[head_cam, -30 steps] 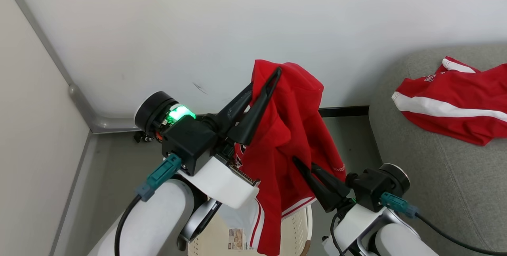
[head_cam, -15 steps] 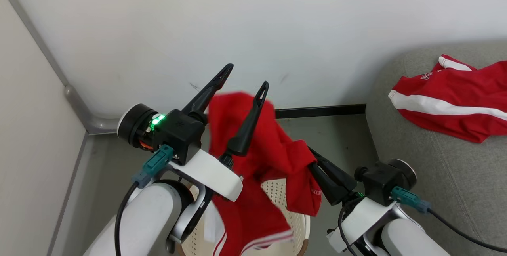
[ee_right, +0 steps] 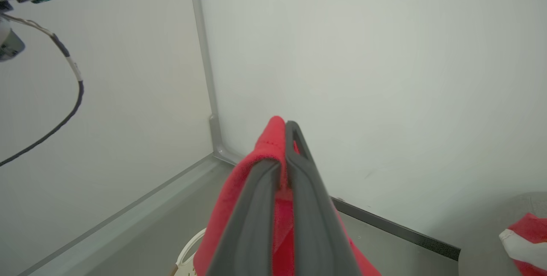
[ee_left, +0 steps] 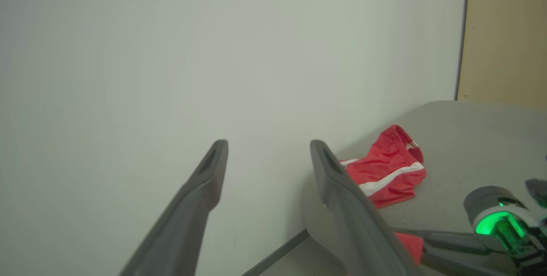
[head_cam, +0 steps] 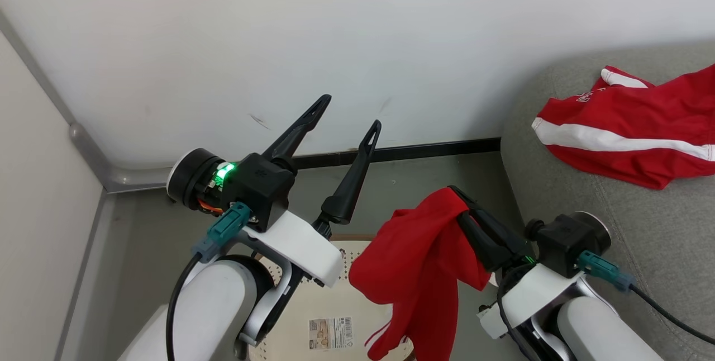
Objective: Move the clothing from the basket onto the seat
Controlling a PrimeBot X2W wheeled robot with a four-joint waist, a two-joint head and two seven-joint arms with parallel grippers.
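Your left jaws stood spread wide with nothing between them. Your right jaws were pinched shut on the red garment (head_cam: 416,260), which hung bunched over the basket (head_cam: 329,302). Its lower end was cut off and no lettering could be made out. Your left forearm and the cloth hid most of the basket, leaving its bottom and barcode sticker (head_cam: 330,332). The striped garment (head_cam: 620,132) lay on the sofa (head_cam: 642,238), its right end cut off.

1. The left pincer (head_cam: 352,110) points up and away, its two dark fingers spread wide with nothing between them.
2. A green light (head_cam: 224,171) glows on the left wrist (head_cam: 195,182).
3. The right pincer (head_cam: 458,198) sits lower, its fingers pressed together on a red garment (head_cam: 413,260) hanging from them.
4. The pale left forearm (head_cam: 212,310) and right forearm (head_cam: 592,333) rise from below.
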